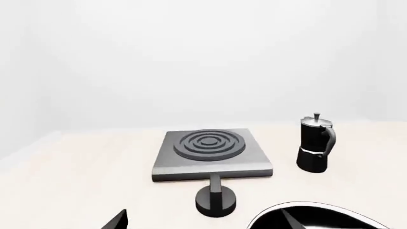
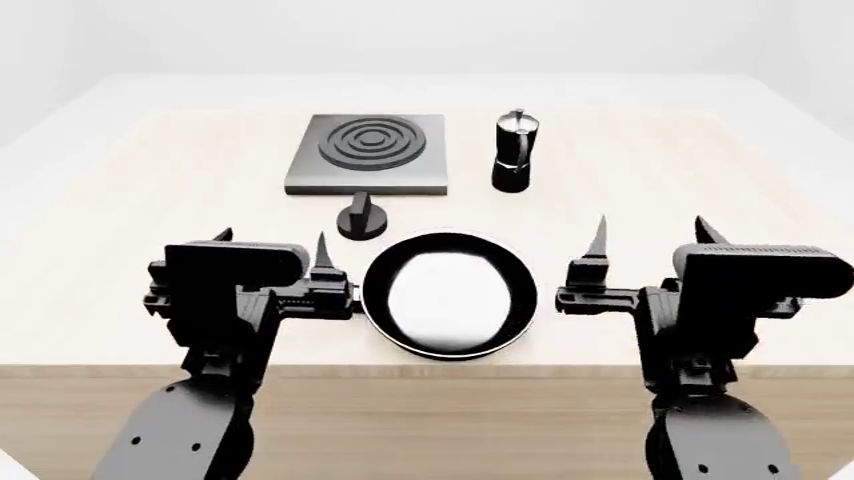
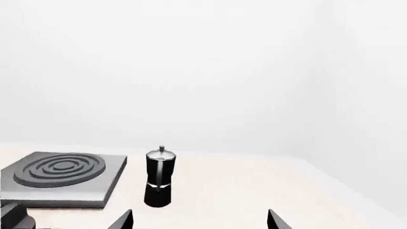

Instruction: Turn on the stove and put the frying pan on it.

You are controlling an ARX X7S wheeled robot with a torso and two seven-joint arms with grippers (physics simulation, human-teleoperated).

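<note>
My left gripper point(image 2: 270, 250) and right gripper point(image 2: 650, 237) hover over the near edge of the table point(image 2: 134, 300), both with jaws spread and nothing between them. Between them lies the one frying pan point(image 2: 451, 294), flat on the wood, pale inside facing up; I cannot see its handle from the head view.

Just beyond the pan stands the single small black knob point(image 2: 362, 217), touching nothing, a little in front of the stove point(image 2: 370, 153). As I judge it, the knob comes first: I should bring my left gripper down over it squarely, close the fingers on its raised bar, and twist without dragging it across the table or bumping the pan's rim.

Farther back sits the one stove plate, its ringed burner bare. Beside it stands one moka pot point(image 2: 514, 150), near enough that I must keep the pan clear of it later.
</note>
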